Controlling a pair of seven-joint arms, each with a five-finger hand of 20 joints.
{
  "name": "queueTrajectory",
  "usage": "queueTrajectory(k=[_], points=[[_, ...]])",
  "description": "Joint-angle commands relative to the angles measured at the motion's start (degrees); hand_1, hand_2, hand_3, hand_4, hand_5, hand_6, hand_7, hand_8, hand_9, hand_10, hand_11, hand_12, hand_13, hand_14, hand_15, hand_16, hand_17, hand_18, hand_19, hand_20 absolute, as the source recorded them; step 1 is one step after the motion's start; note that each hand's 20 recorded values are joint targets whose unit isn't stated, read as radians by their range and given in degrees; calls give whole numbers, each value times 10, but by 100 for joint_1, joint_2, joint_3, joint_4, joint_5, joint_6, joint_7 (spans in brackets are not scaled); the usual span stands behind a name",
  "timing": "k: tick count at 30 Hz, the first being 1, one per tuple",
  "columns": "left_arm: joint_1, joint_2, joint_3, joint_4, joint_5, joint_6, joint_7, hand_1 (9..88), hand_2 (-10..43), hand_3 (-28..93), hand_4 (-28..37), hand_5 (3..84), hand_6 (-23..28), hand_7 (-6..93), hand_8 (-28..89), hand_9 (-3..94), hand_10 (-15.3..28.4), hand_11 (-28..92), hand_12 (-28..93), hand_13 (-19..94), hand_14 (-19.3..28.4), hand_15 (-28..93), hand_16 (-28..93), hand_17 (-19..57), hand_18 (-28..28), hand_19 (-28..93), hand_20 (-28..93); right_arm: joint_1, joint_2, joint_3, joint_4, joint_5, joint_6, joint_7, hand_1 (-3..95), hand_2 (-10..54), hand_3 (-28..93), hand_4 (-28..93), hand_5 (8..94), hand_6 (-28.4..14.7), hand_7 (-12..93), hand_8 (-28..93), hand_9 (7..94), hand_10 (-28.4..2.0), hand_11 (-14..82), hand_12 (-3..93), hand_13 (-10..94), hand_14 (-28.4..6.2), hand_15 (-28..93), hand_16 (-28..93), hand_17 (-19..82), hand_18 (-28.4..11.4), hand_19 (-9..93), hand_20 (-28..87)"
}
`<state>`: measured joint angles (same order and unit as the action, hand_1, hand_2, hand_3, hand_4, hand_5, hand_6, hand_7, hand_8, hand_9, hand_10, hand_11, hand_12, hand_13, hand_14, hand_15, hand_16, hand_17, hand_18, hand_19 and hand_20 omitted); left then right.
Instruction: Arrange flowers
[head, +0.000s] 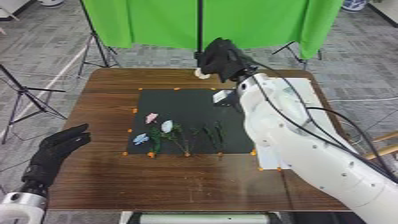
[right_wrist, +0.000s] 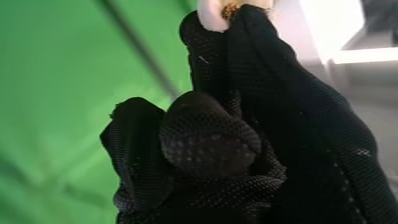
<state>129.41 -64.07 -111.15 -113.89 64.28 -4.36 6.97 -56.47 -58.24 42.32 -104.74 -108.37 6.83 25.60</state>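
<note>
Since your right hand (head: 222, 57) had a white flower (right_wrist: 211, 16) pinched narrow between its fingertips (right_wrist: 210, 47), I'd say you were mid-task, honestly. That bloom sat up near the table's (head: 111, 107) far edge, top middle of the head view, and I couldn't tell if it touched the wood. Your left hand (head: 64, 145) was at lower left, loosely spread and holding nothing.

As for progress, you had a pink flower (head: 151, 117), a pale flower (head: 167, 126) and a blue flower (head: 140, 139) lying in the lower left of the black mat (head: 191, 102), with green stems (head: 213, 136) just right of them. Looked like a partial layout to me, so placing the white one was probably what was left, plus maybe some tidying.

Room-wise, the mat's upper half looked like your best way in. You'd have wanted to mind the small white camera fixed to your right arm, and not sweep low over the blooms. Tape bits (head: 151, 154) marked the mat's border, handy for lining up.
</note>
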Motion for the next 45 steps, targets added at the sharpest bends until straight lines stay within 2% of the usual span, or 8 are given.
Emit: queueTrajectory(k=[1, 2, 8, 20, 37, 41, 45], points=[[-9, 2, 28, 68, 10, -111, -81, 335, -39, 662, -117, 459, 57, 101, -56, 434, 140, 171, 113, 361, 178, 143, 12, 106, 136, 123, 219, -536, -508, -557, 356, 109, -478, 90, 678, -95, 548, -165, 773, -12, 316, 119, 861, -96, 133, 481, 888, -6, 647, 352, 606, -149, 932, 593], [11, -8, 21, 50, 20, -102, -78, 335, -39, 662, -117, 459, 57, 101, -56, 434, 140, 171, 112, 361, 178, 143, 12, 106, 136, 123, 218, -545, -509, -591, 355, 117, -486, 86, 678, -95, 548, -166, 773, -12, 316, 119, 860, -97, 134, 482, 888, -6, 647, 352, 606, -148, 932, 593], [-53, 53, 55, 88, 11, -150, -107, 335, -39, 662, -117, 459, 57, 102, -56, 433, 139, 171, 113, 360, 179, 142, 14, 104, 136, 122, 217, -588, -514, -698, 335, -12, -450, 66, 675, -95, 552, -168, 771, -12, 318, 119, 860, -96, 133, 480, 887, -6, 648, 353, 606, -148, 932, 594], [-79, 53, 60, 96, 24, -225, -147, 335, -39, 661, -118, 457, 57, 101, -56, 431, 138, 169, 113, 357, 178, 140, 15, 100, 136, 116, 215, -602, -492, -785, 398, -214, -507, 81, 638, -95, 577, -162, 747, -15, 310, 107, 835, -96, 112, 462, 875, -13, 650, 354, 593, -153, 932, 598], [-86, 21, 60, 95, 31, -200, -125, 336, -38, 659, -117, 455, 56, 101, -56, 428, 136, 168, 114, 354, 178, 137, 17, 97, 137, 115, 213, -532, -424, -768, 553, -471, -782, 75, 613, -95, 575, -160, 710, -13, 301, 86, 794, -95, 92, 440, 859, -19, 656, 348, 579, -159, 932, 602], [-75, 11, 49, 85, 37, -191, -129, 335, -38, 659, -117, 455, 57, 100, -56, 428, 136, 168, 114, 354, 178, 137, 17, 96, 136, 114, 213, -537, -410, -706, 530, -403, -991, 78, 603, -95, 570, -157, 687, -10, 285, 84, 764, -102, 73, 416, 842, -26, 660, 347, 565, -159, 932, 602], [-72, 3, 48, 82, 38, -195, -134, 335, -38, 660, -117, 454, 56, 100, -56, 428, 136, 169, 114, 353, 178, 137, 18, 95, 136, 113, 211, -559, -397, -685, 522, -400, -1097, 70, 595, -95, 571, -159, 671, -10, 278, 81, 717, -118, 129, 340, 831, -31, 665, 338, 555, -162, 932, 594]])
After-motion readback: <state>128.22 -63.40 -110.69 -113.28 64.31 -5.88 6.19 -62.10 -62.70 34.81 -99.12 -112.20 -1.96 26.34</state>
